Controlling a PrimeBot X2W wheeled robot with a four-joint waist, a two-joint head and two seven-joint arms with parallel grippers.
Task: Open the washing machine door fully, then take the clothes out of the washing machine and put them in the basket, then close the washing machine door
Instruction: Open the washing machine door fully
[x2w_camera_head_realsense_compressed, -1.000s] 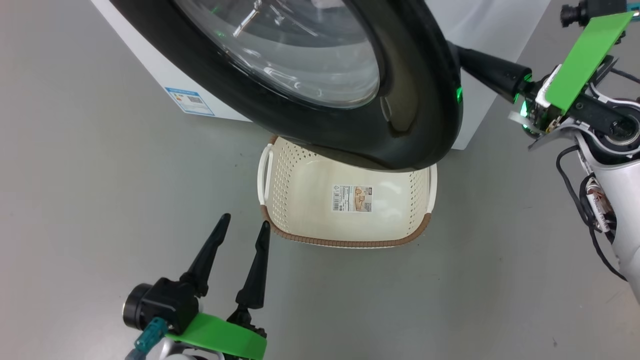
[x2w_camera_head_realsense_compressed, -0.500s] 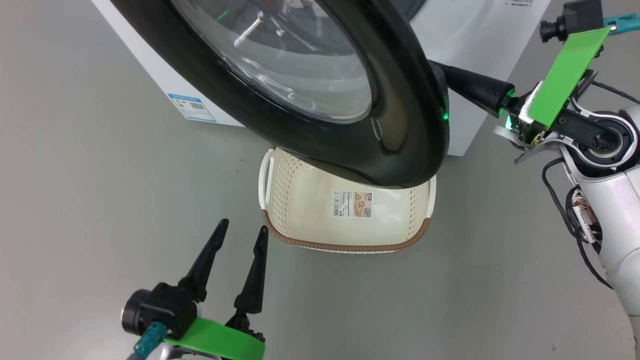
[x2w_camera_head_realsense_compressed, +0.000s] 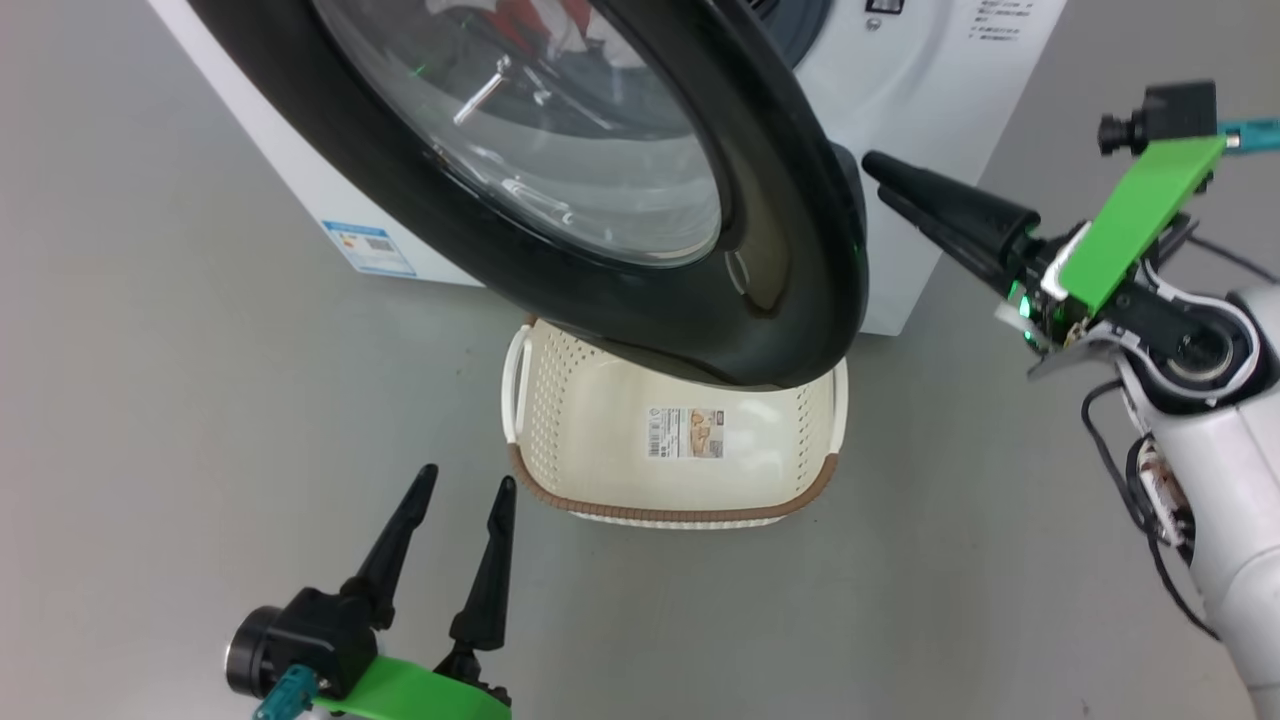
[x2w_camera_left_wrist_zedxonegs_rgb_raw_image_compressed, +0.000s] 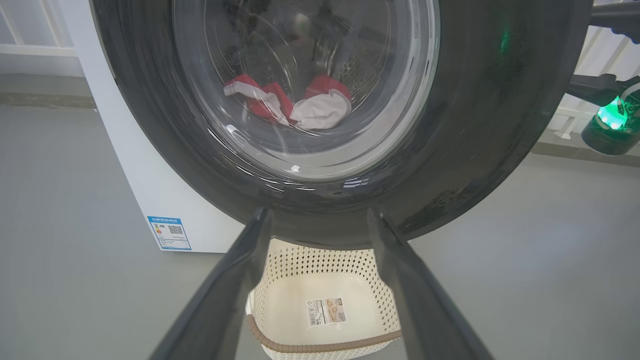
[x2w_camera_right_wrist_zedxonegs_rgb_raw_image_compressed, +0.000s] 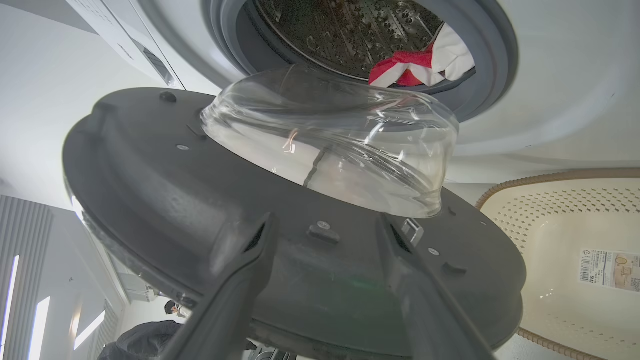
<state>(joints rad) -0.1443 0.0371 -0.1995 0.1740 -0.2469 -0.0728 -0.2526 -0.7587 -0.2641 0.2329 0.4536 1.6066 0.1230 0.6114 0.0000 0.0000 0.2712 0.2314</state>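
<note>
The washing machine door, a black rim around bulging glass, stands part-way open over the cream basket on the floor. Red and white clothes lie in the steel drum of the white washing machine; the clothes also show through the glass. My right gripper is open just right of the door's edge, not touching it, and in the right wrist view its fingers point at the door's inner face. My left gripper is open and empty, low at the basket's left.
Grey floor lies all around. A blue label marks the machine's lower front corner. The door overhangs the basket's far half. A person in dark clothes stands far off, seen under the door's edge.
My right gripper has opened and come off the door's edge, where it was shut before. The door has swung a little wider. The camera has shifted too.
</note>
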